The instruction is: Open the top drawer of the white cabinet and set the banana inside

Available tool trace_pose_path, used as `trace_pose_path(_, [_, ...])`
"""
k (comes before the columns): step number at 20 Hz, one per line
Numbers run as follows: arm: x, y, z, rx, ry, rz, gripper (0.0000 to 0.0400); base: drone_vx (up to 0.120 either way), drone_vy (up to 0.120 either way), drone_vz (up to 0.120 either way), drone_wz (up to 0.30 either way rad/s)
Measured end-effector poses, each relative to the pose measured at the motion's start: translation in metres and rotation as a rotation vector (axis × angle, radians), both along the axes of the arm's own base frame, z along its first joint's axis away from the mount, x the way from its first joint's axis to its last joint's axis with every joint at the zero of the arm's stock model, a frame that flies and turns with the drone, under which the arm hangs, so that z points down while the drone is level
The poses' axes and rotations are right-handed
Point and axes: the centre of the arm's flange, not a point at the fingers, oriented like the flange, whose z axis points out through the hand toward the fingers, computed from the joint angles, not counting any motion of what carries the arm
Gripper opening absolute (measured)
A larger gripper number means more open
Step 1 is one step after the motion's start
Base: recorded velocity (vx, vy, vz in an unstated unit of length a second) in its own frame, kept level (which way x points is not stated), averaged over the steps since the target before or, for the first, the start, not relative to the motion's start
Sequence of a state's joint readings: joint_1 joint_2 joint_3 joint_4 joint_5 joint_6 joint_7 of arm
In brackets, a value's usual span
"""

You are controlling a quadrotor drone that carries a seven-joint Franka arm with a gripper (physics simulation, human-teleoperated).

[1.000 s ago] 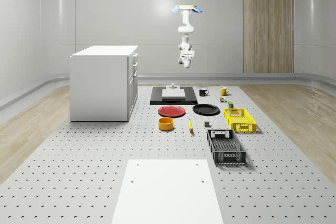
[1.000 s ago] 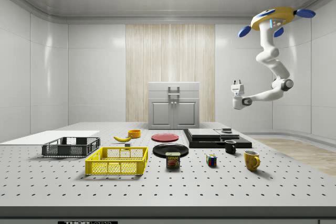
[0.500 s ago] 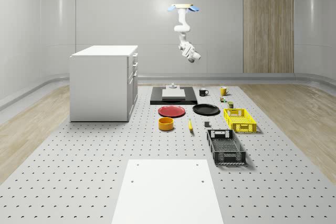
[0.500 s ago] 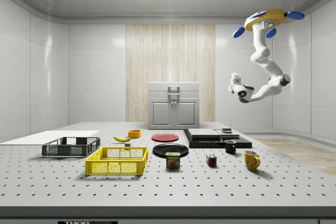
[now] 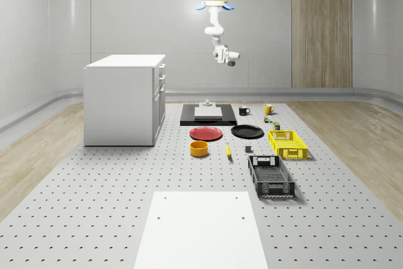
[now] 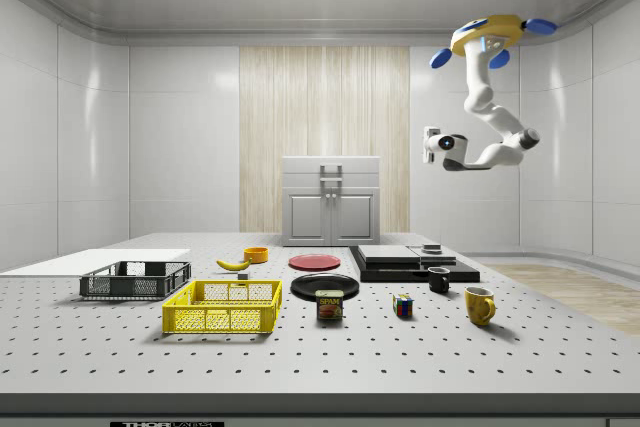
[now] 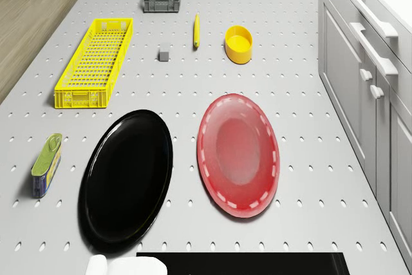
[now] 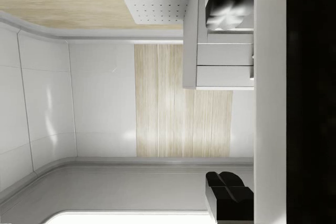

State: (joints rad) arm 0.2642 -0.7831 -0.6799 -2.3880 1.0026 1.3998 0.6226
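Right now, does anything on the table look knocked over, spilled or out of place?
Nothing stands out. The banana lies flat beside the yellow bowl, both plates sit flat, the white cabinet has its drawers shut, and the drone hovers high above the table with its hand holding nothing.

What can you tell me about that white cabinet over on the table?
The white cabinet is a boxy, matte white unit standing upright on the perforated table, at the whole-scene view's left. Its front carries stacked drawers with bar handles above panelled doors with small knobs. All drawers and doors look shut, and its flat top is bare. Nothing touches it except the table; the black platform lies nearest its front. The drone hovers high up, apart from it.
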Motion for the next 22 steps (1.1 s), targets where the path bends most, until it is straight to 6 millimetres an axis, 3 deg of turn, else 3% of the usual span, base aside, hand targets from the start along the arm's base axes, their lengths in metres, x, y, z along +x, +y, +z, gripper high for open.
trace_pose_path(2, [0.0001,-0.0002,-0.0023,0.023,0.000,0.001,0.0400,0.120,-0.120,0.000,0.000])
trace_pose_path(8, [0.0002,-0.0003,-0.0058,0.058,0.001,0.002,0.0400,0.120,0.000,0.000,0.000])
trace_pose_path(22, [0.0003,-0.0004,-0.0075,0.074,0.002,0.002,0.0400,0.120,-0.120,0.000,0.000])
